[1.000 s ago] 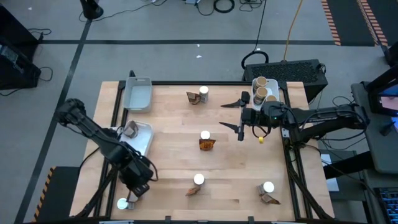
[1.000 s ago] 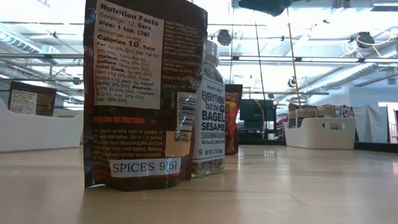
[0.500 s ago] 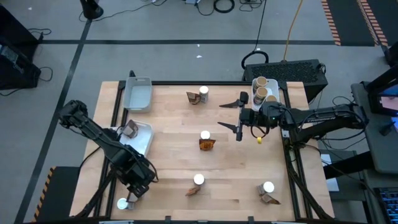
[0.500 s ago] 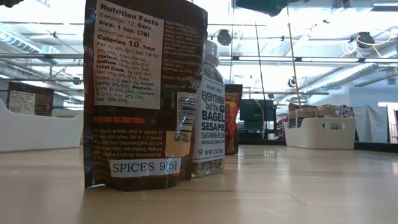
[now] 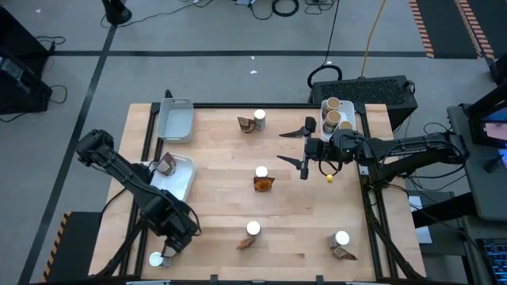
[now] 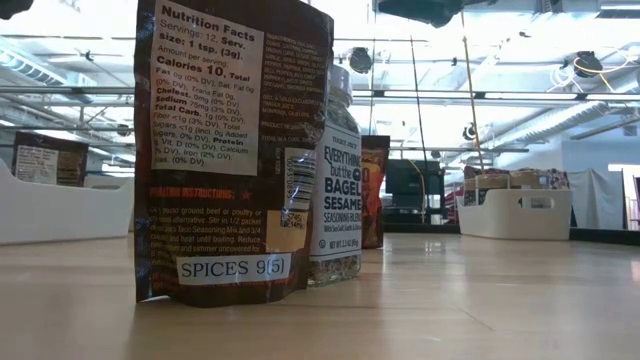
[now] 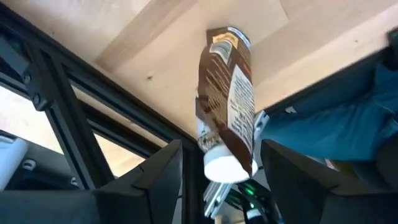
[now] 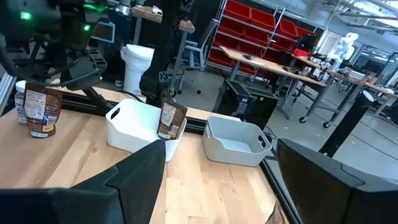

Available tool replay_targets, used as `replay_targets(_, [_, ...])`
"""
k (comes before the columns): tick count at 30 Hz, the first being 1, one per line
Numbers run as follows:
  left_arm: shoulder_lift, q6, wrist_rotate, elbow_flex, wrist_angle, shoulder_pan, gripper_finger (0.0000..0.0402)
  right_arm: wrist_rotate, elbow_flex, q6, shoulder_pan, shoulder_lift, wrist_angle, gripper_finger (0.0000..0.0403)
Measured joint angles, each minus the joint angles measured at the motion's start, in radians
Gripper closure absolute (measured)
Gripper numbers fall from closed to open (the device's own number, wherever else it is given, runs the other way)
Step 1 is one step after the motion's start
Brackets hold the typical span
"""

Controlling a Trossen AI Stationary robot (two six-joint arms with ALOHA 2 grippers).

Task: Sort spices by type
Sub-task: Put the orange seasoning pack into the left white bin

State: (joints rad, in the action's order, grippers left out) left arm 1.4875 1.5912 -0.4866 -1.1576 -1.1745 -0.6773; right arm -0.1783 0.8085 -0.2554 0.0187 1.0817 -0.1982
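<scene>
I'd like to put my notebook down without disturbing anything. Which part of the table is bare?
The widest bare wood lies between the white tray on the left and the middle jar and packet. The near edge between the two front pairs is also free. Avoid the far right corner: cork-topped jars and the right pincer crowd it.

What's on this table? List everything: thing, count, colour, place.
White-lidded jars: five, white lids; four spread over the table, one at its near left corner.
Packets: six, brown; one beside each jar, one in a tray.
Cork-topped jars: three, tan tops; in the far right tray.
Trays: three, white; two left, one far right.
Left gripper: open, at the corner jar.
Right gripper: open, above the table's right side.
</scene>
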Motion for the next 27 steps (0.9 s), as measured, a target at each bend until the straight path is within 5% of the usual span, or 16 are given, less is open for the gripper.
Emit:
replay_targets(17, [0.130,-0.033,-0.091,0.000,0.059,0.000,0.0185,0.000,0.000,0.000,0.000,0.000,-0.007,0.0115])
replay_targets(27, [0.129,-0.049,-0.093,0.000,0.058,0.001,0.0320,0.000,0.000,0.000,0.000,0.000,-0.008,0.0115])
